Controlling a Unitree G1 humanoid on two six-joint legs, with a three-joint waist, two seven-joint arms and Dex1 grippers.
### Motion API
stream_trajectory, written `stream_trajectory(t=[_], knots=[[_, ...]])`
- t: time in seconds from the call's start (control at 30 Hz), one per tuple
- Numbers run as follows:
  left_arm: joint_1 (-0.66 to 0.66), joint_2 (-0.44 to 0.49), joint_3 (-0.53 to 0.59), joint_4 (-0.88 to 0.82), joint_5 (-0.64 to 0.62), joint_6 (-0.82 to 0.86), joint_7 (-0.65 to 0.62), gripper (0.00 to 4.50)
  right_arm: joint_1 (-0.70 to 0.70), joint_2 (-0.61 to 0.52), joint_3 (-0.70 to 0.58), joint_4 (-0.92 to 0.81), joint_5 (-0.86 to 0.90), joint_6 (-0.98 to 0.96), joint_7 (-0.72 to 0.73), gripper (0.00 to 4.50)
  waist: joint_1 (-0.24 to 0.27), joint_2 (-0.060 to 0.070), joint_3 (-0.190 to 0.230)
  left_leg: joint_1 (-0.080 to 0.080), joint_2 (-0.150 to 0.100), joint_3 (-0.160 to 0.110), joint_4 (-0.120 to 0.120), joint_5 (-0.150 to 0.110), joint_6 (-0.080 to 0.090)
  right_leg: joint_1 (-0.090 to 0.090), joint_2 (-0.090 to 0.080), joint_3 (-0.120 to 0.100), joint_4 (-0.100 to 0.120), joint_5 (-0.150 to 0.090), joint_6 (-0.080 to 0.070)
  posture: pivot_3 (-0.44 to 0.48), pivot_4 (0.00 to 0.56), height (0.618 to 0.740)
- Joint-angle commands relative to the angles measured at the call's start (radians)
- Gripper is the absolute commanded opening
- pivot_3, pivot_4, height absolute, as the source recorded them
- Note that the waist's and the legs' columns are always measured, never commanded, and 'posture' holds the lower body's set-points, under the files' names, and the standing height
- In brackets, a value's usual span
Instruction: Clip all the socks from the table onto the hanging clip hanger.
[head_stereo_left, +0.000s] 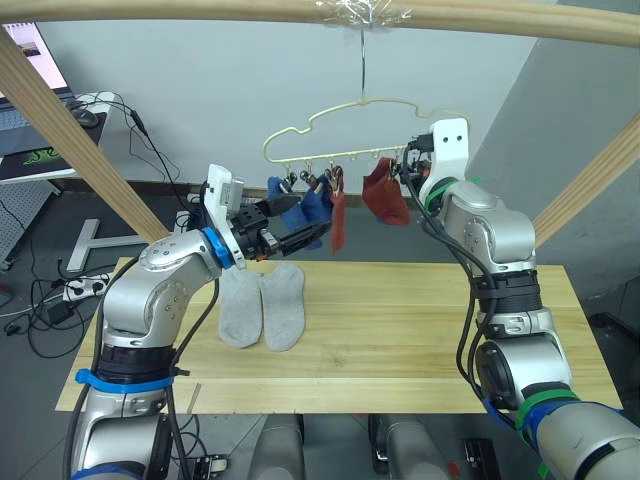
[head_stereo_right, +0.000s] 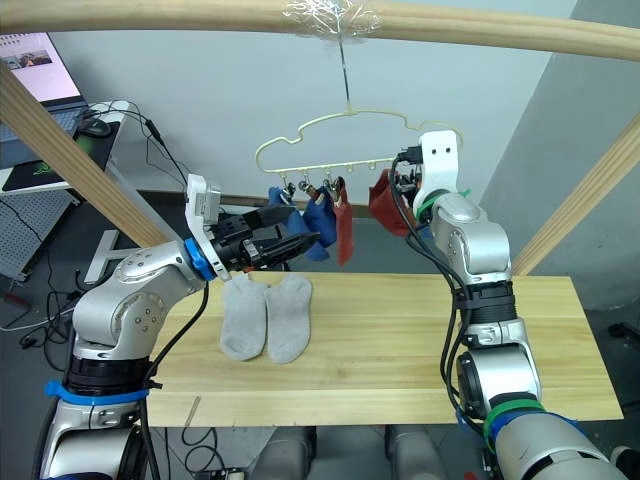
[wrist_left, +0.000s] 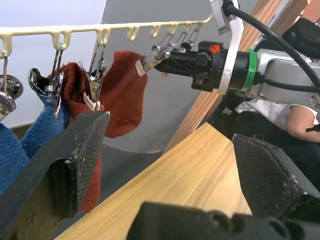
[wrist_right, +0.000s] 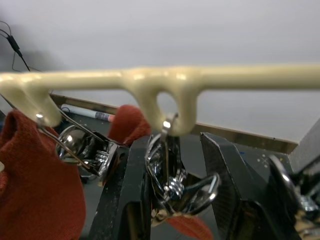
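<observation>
The tabletop (head_stereo_left: 420, 330) is of light wood with long plank grain, and most of its surface is bare. Two light grey socks (head_stereo_left: 262, 305) lie flat on it, side by side and touching, toward the robot's left.

Above the tabletop a thick wooden pole (head_stereo_left: 200, 10) runs across the scene, and two slanted wooden beams (head_stereo_left: 70, 130) come down from it at both sides. The clip hanger (head_stereo_left: 340, 130), pale yellow with a wavy top, hangs from the pole by its metal hook. On its clips hang two blue socks (head_stereo_left: 305, 210) at the robot's left end, then one rust red sock (head_stereo_left: 338, 222), and another rust red sock (head_stereo_left: 385, 195) further to the right.

The left hand (head_stereo_left: 300, 238) is raised just under the blue socks, and its fingers are spread apart and hold nothing. The right hand (wrist_right: 172, 200) is up at the right end of the hanger; its two black fingers stand on both sides of a metal clip (wrist_right: 175, 187) and press it.

Behind the tabletop there is a plain grey wall (head_stereo_left: 220, 90). On the left stands a desk with a monitor (head_stereo_right: 40, 65), and cables (head_stereo_left: 40, 300) and a power strip lie on the grey floor.
</observation>
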Motion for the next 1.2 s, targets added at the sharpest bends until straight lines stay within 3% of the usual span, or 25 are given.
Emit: stream_trajectory(t=[0.03, 0.33, 1.0, 1.2], knots=[[-0.007, -0.001, 0.007, -0.036, 0.004, -0.017, 0.006, 4.5, -0.016, -0.007, -0.006, -0.066, -0.008, 0.013, -0.014, 1.53, 0.0, 0.0, 0.0, 0.0, 0.0, 0.0, 0.0, 0.0, 0.0, 0.0, 0.0, 0.0, 0.0, 0.0, 0.0, 0.133, 0.241, 0.74], [-0.004, -0.007, 0.005, -0.033, 0.008, -0.023, 0.017, 4.5, -0.032, 0.011, -0.017, -0.128, -0.006, 0.089, -0.057, 1.53, 0.0, 0.0, 0.0, 0.0, 0.0, 0.0, 0.0, 0.0, 0.0, -0.001, 0.0, 0.0, 0.0, 0.0, 0.0, 0.131, 0.245, 0.74], [0.0, -0.014, 0.01, -0.03, 0.031, -0.033, 0.031, 4.5, -0.083, 0.041, -0.042, -0.077, -0.008, 0.088, -0.109, 1.53, 0.0, 0.001, 0.001, -0.002, 0.0, 0.0, -0.002, 0.0, 0.0, -0.002, 0.0, 0.0, 0.0, 0.0, 0.0, 0.139, 0.247, 0.74], [-0.001, -0.008, -0.008, -0.019, 0.064, -0.003, 0.064, 4.5, -0.08, 0.036, -0.042, -0.076, -0.011, 0.086, -0.118, 0.05, 0.0, 0.001, 0.001, -0.002, 0.0, 0.0, -0.002, 0.0, 0.0, -0.003, 0.0, 0.0, 0.0, 0.0, 0.0, 0.135, 0.245, 0.74]])
